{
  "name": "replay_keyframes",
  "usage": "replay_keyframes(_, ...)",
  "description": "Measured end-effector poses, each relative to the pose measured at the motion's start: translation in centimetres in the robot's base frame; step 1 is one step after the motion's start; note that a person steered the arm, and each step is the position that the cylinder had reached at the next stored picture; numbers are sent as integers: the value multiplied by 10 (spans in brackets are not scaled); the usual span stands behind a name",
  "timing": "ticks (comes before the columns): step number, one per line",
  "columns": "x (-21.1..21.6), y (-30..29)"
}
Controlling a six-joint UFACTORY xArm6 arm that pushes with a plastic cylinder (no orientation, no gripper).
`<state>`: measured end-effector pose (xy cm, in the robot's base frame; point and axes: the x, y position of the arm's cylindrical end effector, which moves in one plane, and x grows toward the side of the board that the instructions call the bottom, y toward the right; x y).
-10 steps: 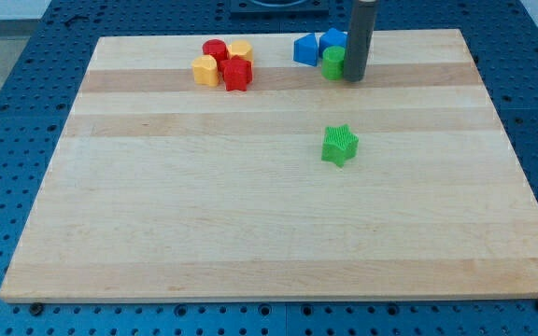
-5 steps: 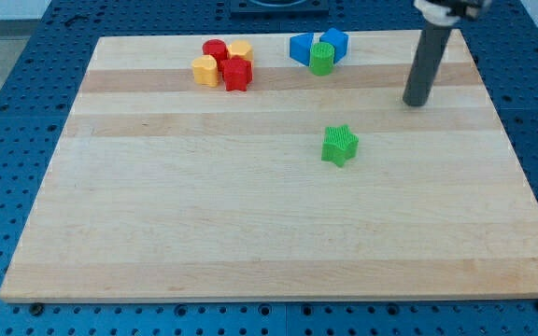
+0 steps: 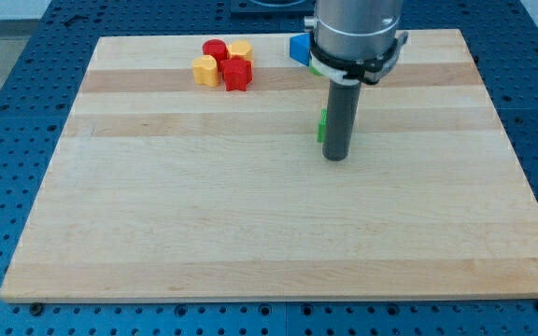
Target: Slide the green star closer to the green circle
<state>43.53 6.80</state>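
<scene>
My tip (image 3: 335,156) rests on the wooden board (image 3: 250,224) near its middle. The green star (image 3: 321,128) is almost wholly hidden behind the rod; only a thin green sliver shows at the rod's left edge. The tip sits at the star's lower side, toward the view's bottom. The green circle is hidden behind the arm's body near the view's top; only a small green edge (image 3: 314,65) shows there, next to a blue block (image 3: 298,48).
A cluster of two red blocks (image 3: 236,74) and two yellow blocks (image 3: 205,69) sits at the top left of the board. The arm's wide grey body (image 3: 357,33) covers the top centre, hiding the second blue block.
The rod has moved from the board's upper right down and left to the green star, now covering it. The arm's body now hides the green circle and one blue block.
</scene>
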Motion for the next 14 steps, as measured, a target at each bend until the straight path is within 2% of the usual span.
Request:
replay_keyframes(2, -45, -8)
replay_keyframes(9, -131, -39)
replay_keyframes(13, -130, -5)
replay_keyframes(14, -99, -13)
